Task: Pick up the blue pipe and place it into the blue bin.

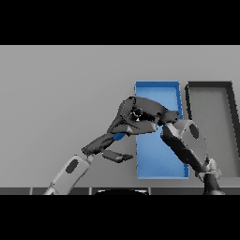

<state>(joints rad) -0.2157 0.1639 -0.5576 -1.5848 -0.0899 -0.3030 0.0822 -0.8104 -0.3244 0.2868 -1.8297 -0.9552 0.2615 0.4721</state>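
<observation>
Here, in the head view, the right robot hand [136,117] hangs over the blue bin's [159,168] left edge, fingers curled round the blue pipe [119,136], of which only a sliver shows. The left robot hand [110,149] rests open on the grey bench [61,93] beside it. A dark bin [211,85] stands just right.

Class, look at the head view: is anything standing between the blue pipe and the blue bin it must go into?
Nothing visible does. The right hand sits at the bin's left edge, with a bit of blue pipe showing beneath it. The left hand is beside it on the table, outside the bin.
</observation>
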